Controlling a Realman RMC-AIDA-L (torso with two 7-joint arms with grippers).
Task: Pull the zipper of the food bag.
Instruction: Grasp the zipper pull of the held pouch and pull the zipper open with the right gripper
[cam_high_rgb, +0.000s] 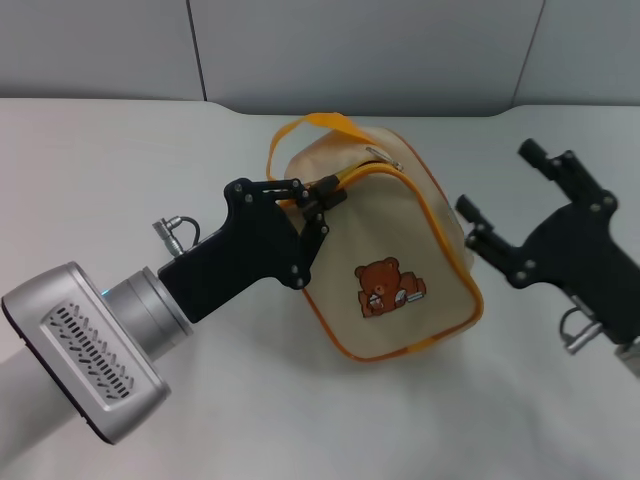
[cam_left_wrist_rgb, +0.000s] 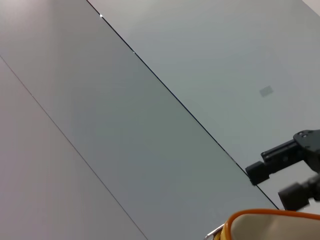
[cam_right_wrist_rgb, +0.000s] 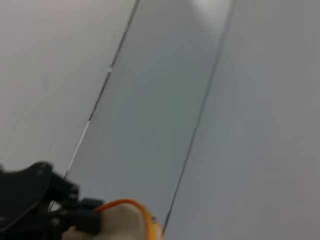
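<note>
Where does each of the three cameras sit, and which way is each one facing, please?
Head view: on the robot's head, looking down at the food bag on the table; left gripper at the zipper, right gripper open beside the bag.
Left wrist view: on the left wrist, facing the wall; the right gripper shows farther off.
Right wrist view: on the right wrist, facing the wall; the left gripper shows.
Shared: all three show the bag.

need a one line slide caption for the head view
Left tool shut on the orange-yellow zipper of the boxy beige fabric food bag; right tool open beside it.
</note>
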